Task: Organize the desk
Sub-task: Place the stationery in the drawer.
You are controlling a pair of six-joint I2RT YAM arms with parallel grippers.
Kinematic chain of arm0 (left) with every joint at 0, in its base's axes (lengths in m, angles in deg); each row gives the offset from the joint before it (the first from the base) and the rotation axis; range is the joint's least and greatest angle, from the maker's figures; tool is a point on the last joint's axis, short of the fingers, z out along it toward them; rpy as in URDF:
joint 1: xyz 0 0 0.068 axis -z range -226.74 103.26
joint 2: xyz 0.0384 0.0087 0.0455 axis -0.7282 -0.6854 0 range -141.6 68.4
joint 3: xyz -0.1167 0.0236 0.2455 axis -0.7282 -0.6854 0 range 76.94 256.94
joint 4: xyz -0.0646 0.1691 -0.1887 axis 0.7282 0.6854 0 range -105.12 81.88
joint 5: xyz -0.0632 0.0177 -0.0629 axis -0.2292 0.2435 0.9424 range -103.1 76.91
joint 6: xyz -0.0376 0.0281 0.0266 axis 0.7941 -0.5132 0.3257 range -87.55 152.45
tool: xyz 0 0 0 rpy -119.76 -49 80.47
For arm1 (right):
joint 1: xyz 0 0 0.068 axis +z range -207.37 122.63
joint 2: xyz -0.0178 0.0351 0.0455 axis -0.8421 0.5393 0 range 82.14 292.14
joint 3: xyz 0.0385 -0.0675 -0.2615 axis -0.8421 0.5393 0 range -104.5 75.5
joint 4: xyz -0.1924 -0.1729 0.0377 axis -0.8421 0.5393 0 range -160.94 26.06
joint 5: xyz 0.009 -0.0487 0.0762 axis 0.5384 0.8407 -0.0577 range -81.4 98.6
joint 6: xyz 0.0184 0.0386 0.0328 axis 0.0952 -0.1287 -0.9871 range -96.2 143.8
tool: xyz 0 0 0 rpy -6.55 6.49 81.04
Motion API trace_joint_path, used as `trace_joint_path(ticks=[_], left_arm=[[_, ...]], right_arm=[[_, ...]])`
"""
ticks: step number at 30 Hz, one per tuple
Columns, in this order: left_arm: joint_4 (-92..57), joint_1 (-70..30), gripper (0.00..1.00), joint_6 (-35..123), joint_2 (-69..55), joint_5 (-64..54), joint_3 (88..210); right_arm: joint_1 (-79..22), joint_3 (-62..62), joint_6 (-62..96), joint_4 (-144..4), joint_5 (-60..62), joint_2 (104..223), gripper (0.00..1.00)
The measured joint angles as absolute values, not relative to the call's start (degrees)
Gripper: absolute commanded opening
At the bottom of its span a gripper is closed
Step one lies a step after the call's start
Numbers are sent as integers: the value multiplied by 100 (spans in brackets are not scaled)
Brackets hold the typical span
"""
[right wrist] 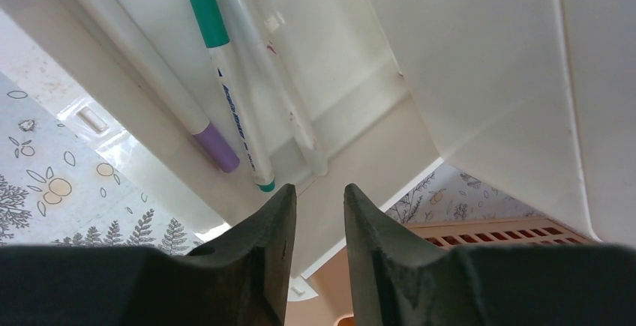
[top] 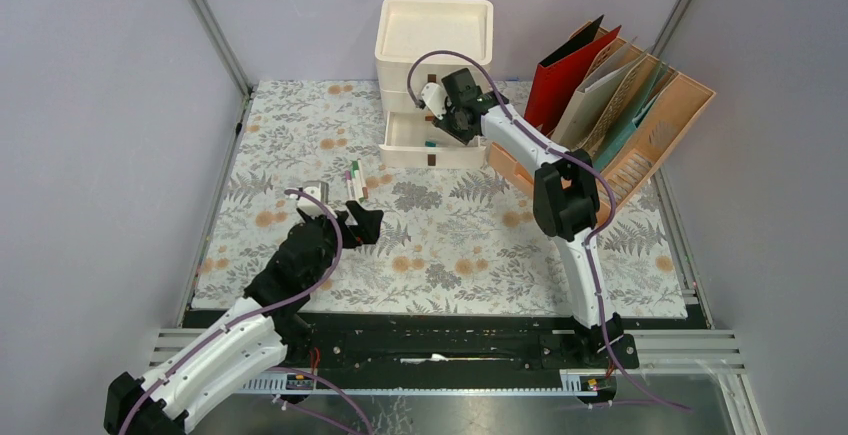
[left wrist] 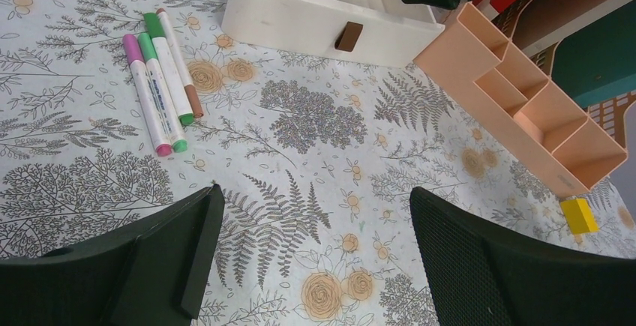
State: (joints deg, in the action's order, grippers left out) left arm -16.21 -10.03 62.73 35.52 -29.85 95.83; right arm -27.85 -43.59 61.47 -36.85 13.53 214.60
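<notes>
The desk [top: 470,245] is covered in a pale cloth printed with ferns and flowers. Several markers [top: 354,179] lie side by side on it at the centre left, close together in the left wrist view [left wrist: 161,86]. My left gripper [top: 362,223] hovers just near of them, wide open and empty [left wrist: 315,206]. My right gripper [top: 445,127] hangs over the pulled-out bottom drawer [top: 425,150] of the white drawer unit. Its jaws [right wrist: 319,191] stand slightly apart with nothing between them. In the drawer lie a purple marker [right wrist: 142,64], a teal marker [right wrist: 229,86] and a white one [right wrist: 274,71].
The white drawer unit [top: 435,30] stands at the back centre. A peach pen organizer [left wrist: 525,101] lies on its side right of the drawer, with a yellow block [left wrist: 579,215] beside it. A file rack with folders [top: 620,105] fills the back right.
</notes>
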Motion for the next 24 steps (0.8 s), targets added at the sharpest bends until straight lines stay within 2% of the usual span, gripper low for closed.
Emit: trace_joint_path(ticks=[5,10,16,24], left_arm=[[-1699,-1051,99,6293,3335,-2948,9583],[-1804,-1121,99,6349,3114,-2823,9583],[-1916,-1409,99,6502,2793,-2618,9583],[-1973,-2402,99,6798,2105,-1973,9612]], right_arm=[[-2785,-4245,5981,-3699,1195,21255,38],[-2785,-3721,5723,-3710,817,20509,39],[-2785,-2540,5318,-3747,-192,18912,40],[-2923,-759,5148,-3720,-1972,17006,39]])
